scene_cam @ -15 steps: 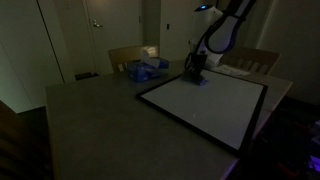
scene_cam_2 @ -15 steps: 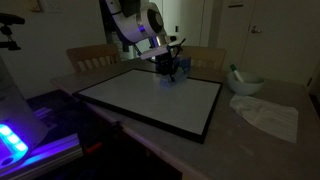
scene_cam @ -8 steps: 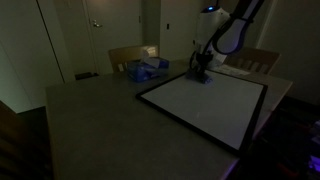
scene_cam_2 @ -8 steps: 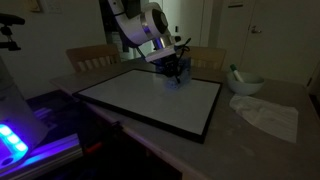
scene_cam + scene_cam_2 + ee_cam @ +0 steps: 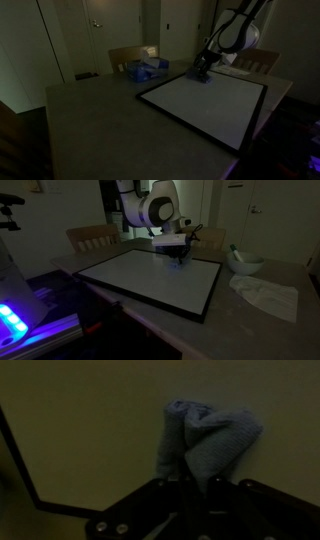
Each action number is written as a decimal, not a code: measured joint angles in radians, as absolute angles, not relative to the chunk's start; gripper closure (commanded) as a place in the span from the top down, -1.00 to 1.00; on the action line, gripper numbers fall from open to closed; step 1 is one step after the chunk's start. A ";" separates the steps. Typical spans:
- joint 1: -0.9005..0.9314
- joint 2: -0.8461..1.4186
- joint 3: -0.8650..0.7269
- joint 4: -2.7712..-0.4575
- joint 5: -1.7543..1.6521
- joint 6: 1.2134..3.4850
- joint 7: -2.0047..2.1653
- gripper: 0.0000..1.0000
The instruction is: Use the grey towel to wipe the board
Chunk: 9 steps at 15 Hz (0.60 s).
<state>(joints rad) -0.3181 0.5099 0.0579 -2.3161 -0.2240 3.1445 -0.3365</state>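
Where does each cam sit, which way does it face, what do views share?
Exterior view: off a corner of the table, facing across the large white black-framed board toward a door; arm and gripper show at the board's far edge.
Exterior view: beside the table, facing across the board toward wooden chairs; arm and gripper show.
Wrist view: behind the gripper, looking down at the small bluish-grey towel it pinches.
Shared: both exterior views hold board, arm, gripper.

No legible text, seemingly; dim views
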 measured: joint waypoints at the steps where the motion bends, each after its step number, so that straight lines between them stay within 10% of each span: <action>1: -0.356 0.508 0.087 -2.313 -0.222 3.129 -0.332 -0.81; 9: -0.343 0.508 0.070 -2.309 -0.227 3.129 -0.338 -0.95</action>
<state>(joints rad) -0.3431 0.5082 0.0701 -2.3086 -0.2269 3.1288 -0.3378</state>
